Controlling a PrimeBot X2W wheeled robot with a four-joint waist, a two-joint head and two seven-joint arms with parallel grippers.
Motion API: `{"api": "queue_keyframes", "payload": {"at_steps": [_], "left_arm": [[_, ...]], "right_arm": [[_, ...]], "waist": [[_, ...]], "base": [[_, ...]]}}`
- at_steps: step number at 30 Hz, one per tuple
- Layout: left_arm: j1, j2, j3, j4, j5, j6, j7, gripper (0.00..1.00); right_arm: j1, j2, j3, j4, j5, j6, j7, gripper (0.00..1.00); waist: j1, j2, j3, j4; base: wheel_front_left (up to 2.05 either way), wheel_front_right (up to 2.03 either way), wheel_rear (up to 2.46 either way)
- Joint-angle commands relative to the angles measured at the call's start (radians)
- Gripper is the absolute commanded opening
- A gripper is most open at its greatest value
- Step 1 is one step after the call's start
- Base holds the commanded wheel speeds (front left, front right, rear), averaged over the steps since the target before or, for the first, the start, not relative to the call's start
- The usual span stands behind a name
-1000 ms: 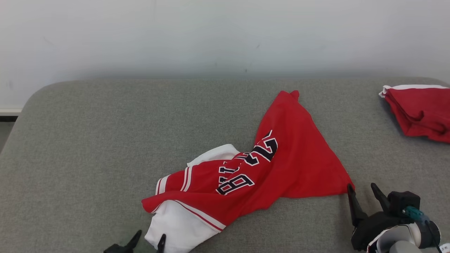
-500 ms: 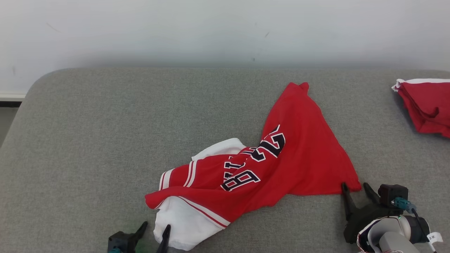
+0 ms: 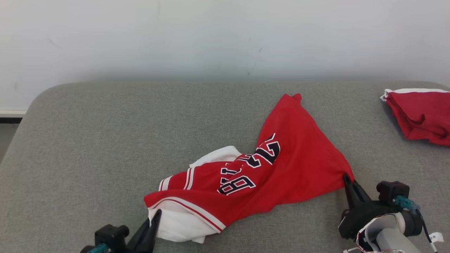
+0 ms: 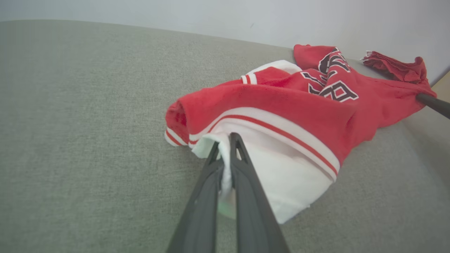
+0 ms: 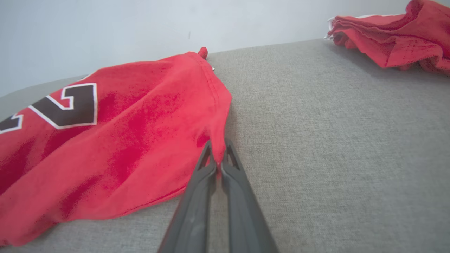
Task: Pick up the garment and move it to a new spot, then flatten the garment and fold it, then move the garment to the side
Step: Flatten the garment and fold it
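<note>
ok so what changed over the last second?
Both grippers were open at the cloth's edges and have now shut. The left gripper pinches the white edge of the red jersey, and the right gripper pinches its red corner. Nothing is lifted yet: the jersey still lies crumpled on the grey padded surface, and the other red garment stays at the far right.

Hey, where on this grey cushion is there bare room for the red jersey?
The left half of the grey cushion, from its left edge to the jersey, is bare, as is the strip along the wall. The right is crowded: a second red garment lies there.
</note>
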Motion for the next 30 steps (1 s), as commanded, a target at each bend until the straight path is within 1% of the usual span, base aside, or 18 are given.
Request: {"api": "queue_keyframes", "payload": {"at_steps": [1, 6, 10, 12, 14, 15, 17, 18, 21, 23, 26, 30], "left_arm": [[0.004, 0.014, 0.015, -0.032, 0.006, 0.002, -0.003, 0.0], [-0.061, 0.063, 0.048, -0.167, -0.004, 0.002, -0.003, 0.0], [-0.176, 0.107, 0.037, -0.259, -0.031, 0.002, 0.048, 0.0], [-0.261, 0.141, 0.032, -0.288, -0.042, 0.002, 0.082, 0.0], [-0.353, 0.155, 0.026, -0.305, -0.071, 0.002, 0.116, 0.0], [-0.466, 0.174, 0.03, -0.31, -0.103, 0.002, 0.155, 0.0], [-0.582, 0.183, 0.028, -0.292, -0.139, 0.002, 0.185, 0.0], [-0.647, 0.193, 0.026, -0.282, -0.145, 0.002, 0.203, 0.0], [-0.839, 0.197, 0.024, -0.228, -0.19, 0.002, 0.233, 0.0], [-0.975, 0.214, 0.011, -0.178, -0.189, 0.002, 0.256, 0.0], [-1.166, 0.219, -0.001, -0.097, -0.193, 0.002, 0.26, 0.0], [-1.396, 0.206, 0.008, 0.028, -0.2, 0.002, 0.235, 0.0]], "right_arm": [[0.002, -0.008, 0.011, -0.027, 0.016, -0.002, -0.004, 0.0], [-0.057, -0.044, 0.049, -0.149, 0.078, -0.002, 0.011, 0.0], [-0.145, -0.066, 0.066, -0.232, 0.12, -0.002, 0.062, 0.0], [-0.207, -0.075, 0.067, -0.26, 0.136, -0.002, 0.099, 0.0], [-0.279, -0.08, 0.062, -0.276, 0.153, -0.002, 0.132, 0.0], [-0.369, -0.083, 0.051, -0.284, 0.172, -0.002, 0.174, 0.0], [-0.464, -0.087, 0.042, -0.275, 0.178, -0.002, 0.209, 0.0], [-0.521, -0.084, 0.034, -0.271, 0.186, -0.002, 0.231, 0.0], [-0.696, -0.071, -0.001, -0.237, 0.191, -0.002, 0.284, 0.0], [-0.832, -0.059, -0.021, -0.207, 0.183, -0.002, 0.313, 0.0], [-1.01, -0.04, -0.044, -0.154, 0.167, -0.002, 0.33, 0.0], [-1.235, -0.003, -0.072, -0.061, 0.139, -0.002, 0.33, 0.0]], "waist": [[0.0, -0.0001, -0.006, -0.001], [0.0, -0.0001, -0.004, -0.005], [0.0, -0.0001, 0.029, -0.01], [0.0, -0.0001, 0.06, -0.015], [0.0, -0.0001, 0.098, -0.019], [0.0, -0.0001, 0.154, -0.023], [0.0, -0.0001, 0.209, -0.023], [0.0, -0.0001, 0.244, -0.026], [0.0, -0.0001, 0.336, -0.033], [0.0, -0.0001, 0.398, -0.039], [0.0, -0.0001, 0.463, -0.048], [0.0, -0.0001, 0.529, -0.056]], "base": [[0.0, 0.0, 0.0], [0.0, 0.0, 0.0], [0.0, 0.0, 0.0], [0.0, 0.0, 0.0], [0.0, 0.0, 0.0], [0.0, 0.0, 0.0], [0.0, 0.0, 0.0], [0.0, 0.0, 0.0], [0.0, 0.0, 0.0], [0.0, 0.0, 0.0], [0.0, 0.0, 0.0], [0.0, 0.0, 0.0]]}}
